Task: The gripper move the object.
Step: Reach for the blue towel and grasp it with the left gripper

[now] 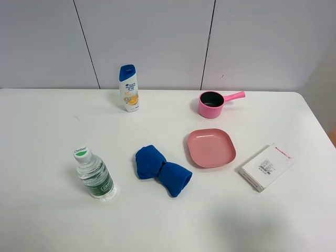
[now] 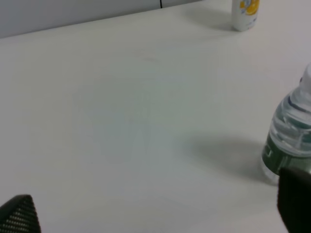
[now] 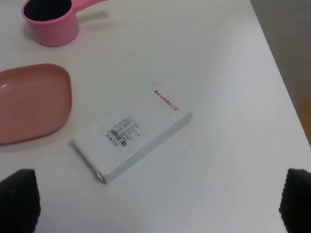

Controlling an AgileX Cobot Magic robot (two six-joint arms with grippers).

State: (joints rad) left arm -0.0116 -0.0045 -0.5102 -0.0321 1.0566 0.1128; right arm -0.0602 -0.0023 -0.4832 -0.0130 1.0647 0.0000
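Observation:
The blue cloth bundle (image 1: 161, 170) lies on the white table (image 1: 42, 131) near the middle front, pinched into two rounded lobes. It does not show in either wrist view. Neither arm shows in the exterior high view. My left gripper (image 2: 155, 208) is open and empty over bare table, with only its black fingertips (image 2: 19, 216) showing. My right gripper (image 3: 155, 201) is open and empty, its fingertips (image 3: 17, 199) wide apart, just in front of a white box (image 3: 131, 141).
A water bottle (image 1: 94, 173) stands left of the cloth. A shampoo bottle (image 1: 128, 87) stands at the back. A pink plate (image 1: 211, 147) lies right of the cloth, a pink pot (image 1: 212, 104) behind it, and the white box (image 1: 266, 167) near the right edge.

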